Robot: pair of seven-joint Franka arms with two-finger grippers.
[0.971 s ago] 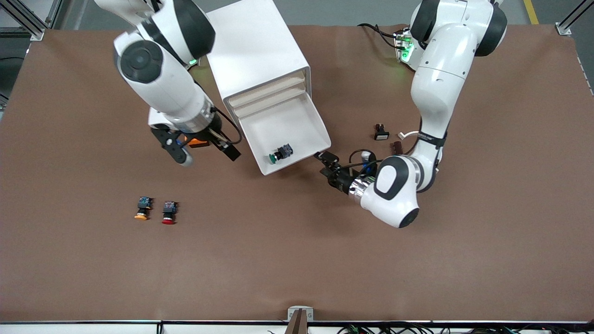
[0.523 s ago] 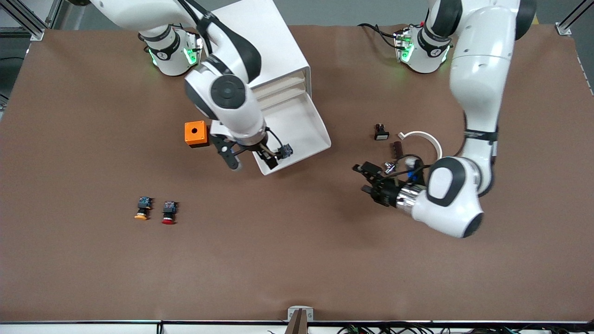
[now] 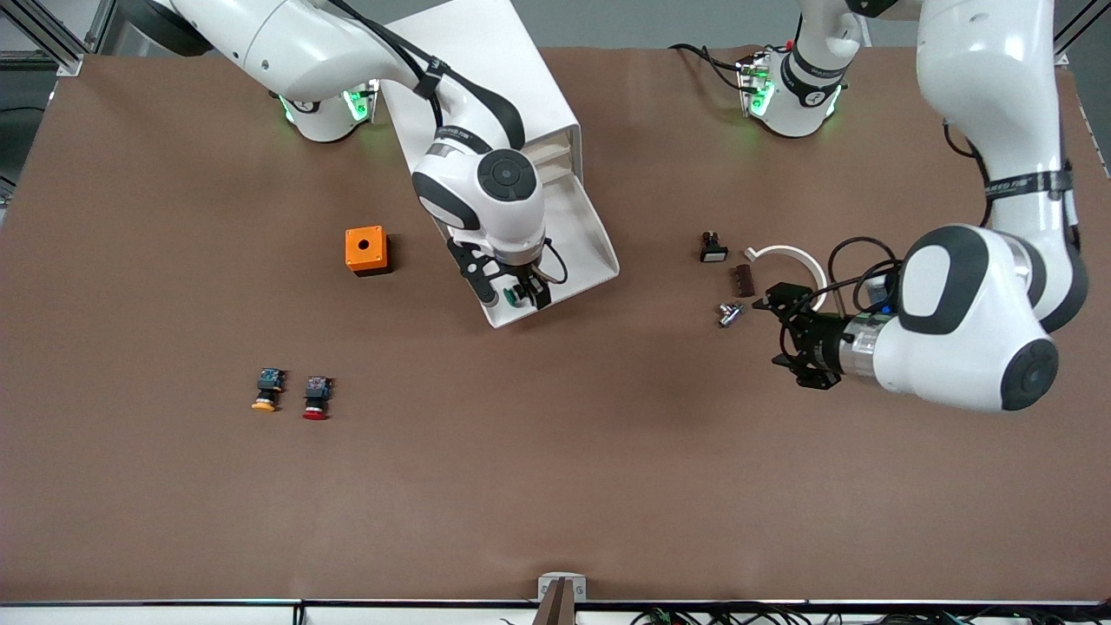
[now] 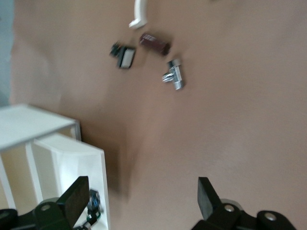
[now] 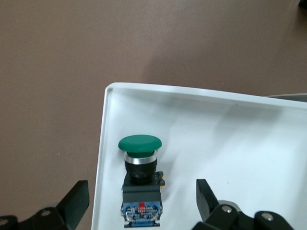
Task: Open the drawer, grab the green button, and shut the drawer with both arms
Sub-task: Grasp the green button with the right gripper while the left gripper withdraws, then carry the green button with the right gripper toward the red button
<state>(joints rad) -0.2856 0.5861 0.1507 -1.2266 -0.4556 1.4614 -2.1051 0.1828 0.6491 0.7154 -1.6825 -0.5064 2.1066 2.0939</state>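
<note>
Lying nearest the front camera, toward the right arm's end of the counter (image 3: 555, 486), an orange-capped button (image 3: 266, 390) and a red-capped button (image 3: 316, 398) sit just beside each other. Farther up, toward the left arm's end, the left pincer (image 3: 788, 334) hangs high over bare counter with its fingers spread wide and nothing between them; near it lie a small metal part (image 3: 729, 313), a dark brown block (image 3: 744, 279), a small black switch (image 3: 713, 247) and a white curved strip (image 3: 792, 257). About level with these, the drawer (image 3: 599, 239) stands pulled out of the white cabinet (image 3: 477, 69), and the green-capped button (image 5: 140, 179) lies inside it close to its front rim. The right pincer (image 3: 514, 293) hangs over that button with its fingers parted on either side of it, not touching it. An orange box (image 3: 365, 250) with a hole stands beside the drawer, toward the right arm's end.
</note>
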